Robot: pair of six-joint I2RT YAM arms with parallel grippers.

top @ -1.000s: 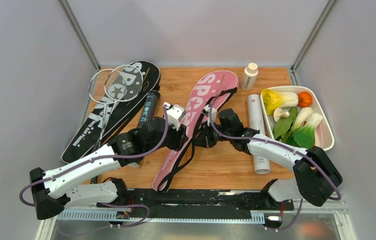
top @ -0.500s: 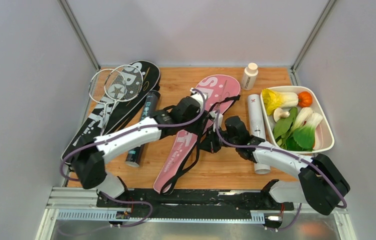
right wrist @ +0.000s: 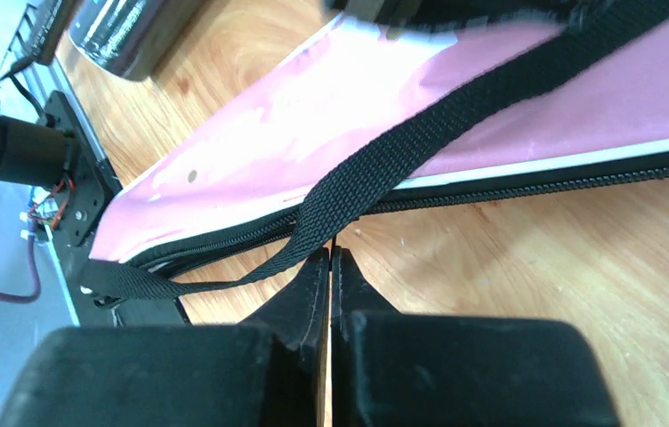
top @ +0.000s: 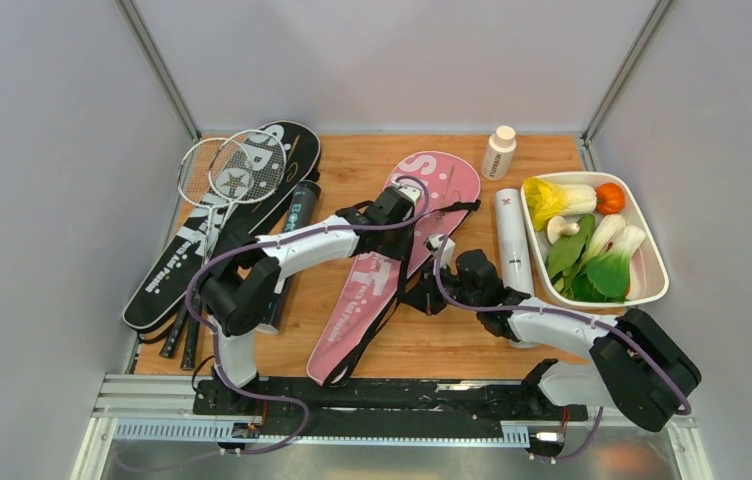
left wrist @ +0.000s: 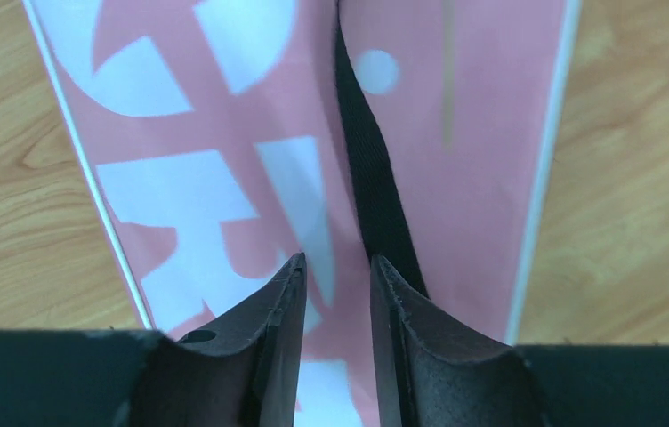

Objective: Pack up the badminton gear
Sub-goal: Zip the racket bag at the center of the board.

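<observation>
Top external view: a long pink racket-shaped fabric bag (top: 357, 305) with white letters is seen laid diagonally in the middle of the wooden surface (top: 432, 345), its wide end toward the far side. The left pincer (top: 407, 197) is held over this wide end, and the right pincer (top: 422, 296) is placed at the bag's right edge, near its middle. In the left wrist view the two black fingers (left wrist: 278, 302) are shown apart by a narrow gap, with nothing seen between them; the bag's black woven strap (left wrist: 375, 196) is found just beside the gap. In the right wrist view the right pincer is shown fully closed, its tips just below the strap and the zipper edge (right wrist: 536, 182); whether the strap is touched cannot be told. A black racket-shaped bag (top: 162, 275) with two thin white rackets (top: 247, 170) on it is seen at the left, well apart.
</observation>
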